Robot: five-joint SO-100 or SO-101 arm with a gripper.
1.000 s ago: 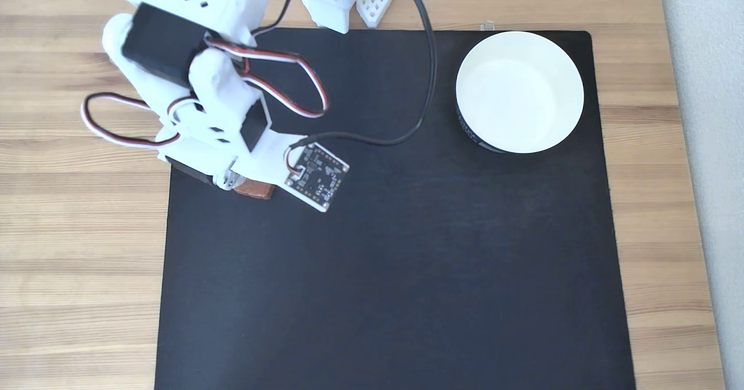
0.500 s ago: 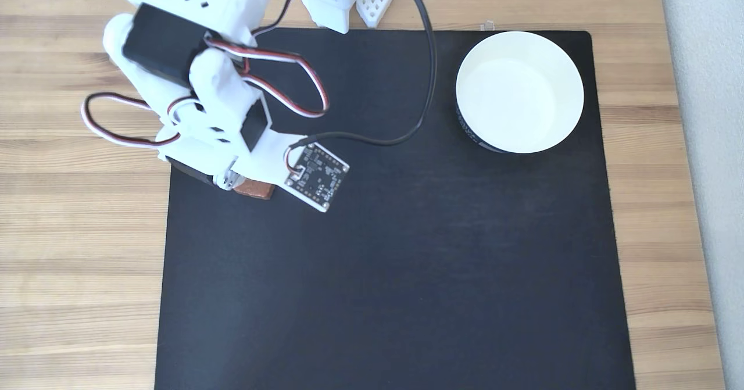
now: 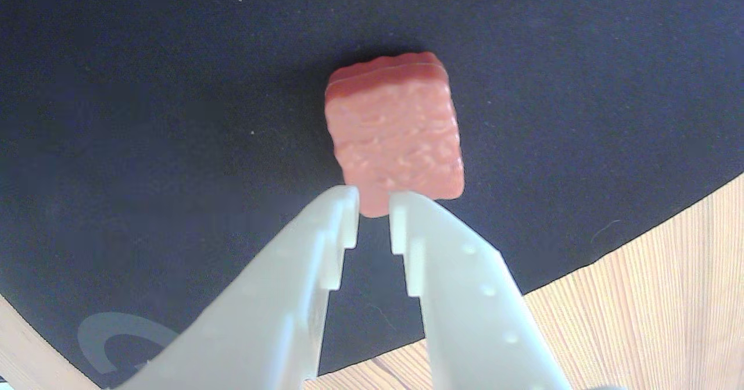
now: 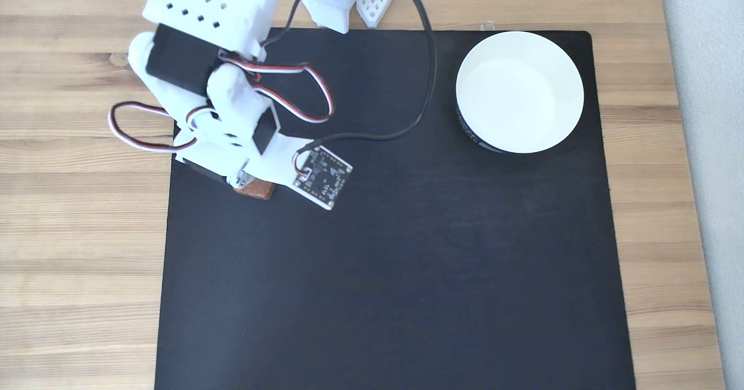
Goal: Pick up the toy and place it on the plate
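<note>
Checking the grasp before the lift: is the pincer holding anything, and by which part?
The pincer pinches the toy by its near end, just at the edge.

Light wooden table (image 4: 81, 250), black mat (image 4: 395, 274) lying on it, white plate (image 4: 575, 96) and reddish-brown toy (image 4: 256, 190) on the mat

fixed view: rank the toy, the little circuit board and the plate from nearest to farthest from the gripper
1. The toy, right at the gripper, near the mat's left edge.
2. The circuit board, just right of the toy, mounted on the arm.
3. The plate, far across the mat at its upper right corner.
</note>
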